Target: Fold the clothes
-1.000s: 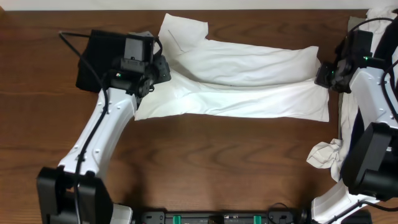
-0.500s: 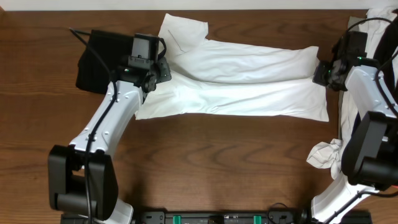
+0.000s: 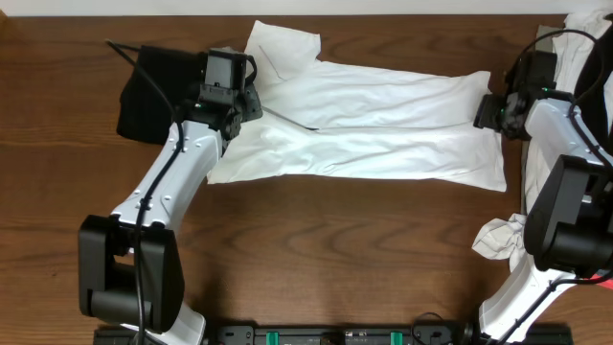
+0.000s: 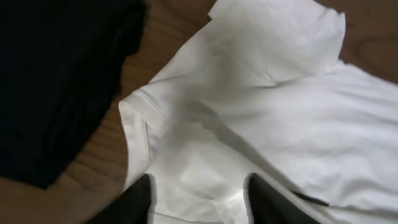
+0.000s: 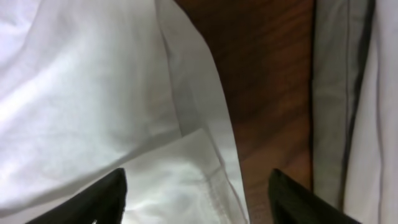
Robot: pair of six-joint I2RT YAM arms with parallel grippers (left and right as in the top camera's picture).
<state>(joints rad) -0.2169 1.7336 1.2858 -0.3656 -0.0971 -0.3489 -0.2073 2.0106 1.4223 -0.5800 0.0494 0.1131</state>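
Note:
The white T-shirt [image 3: 374, 125] lies across the table's far half, folded lengthwise into a long band, with one sleeve [image 3: 278, 48] sticking out at the top left. My left gripper [image 3: 245, 103] hovers over the band's left end. In the left wrist view it [image 4: 199, 202] is open, with white fabric [image 4: 261, 112] lying flat between its fingers. My right gripper [image 3: 487, 111] is at the band's right end. It [image 5: 199, 199] stands open over the stitched hem corner [image 5: 211, 168], gripping nothing.
A folded black garment [image 3: 148, 91] lies just left of the shirt, also seen in the left wrist view [image 4: 56, 81]. More white and grey clothes [image 3: 584, 38] are piled at the right edge, with a crumpled white piece [image 3: 500, 240] beside the right arm's base.
Both grippers have opened and let go of the shirt's ends. The folded band now rests flat on the table. The right gripper has shifted slightly left and down.

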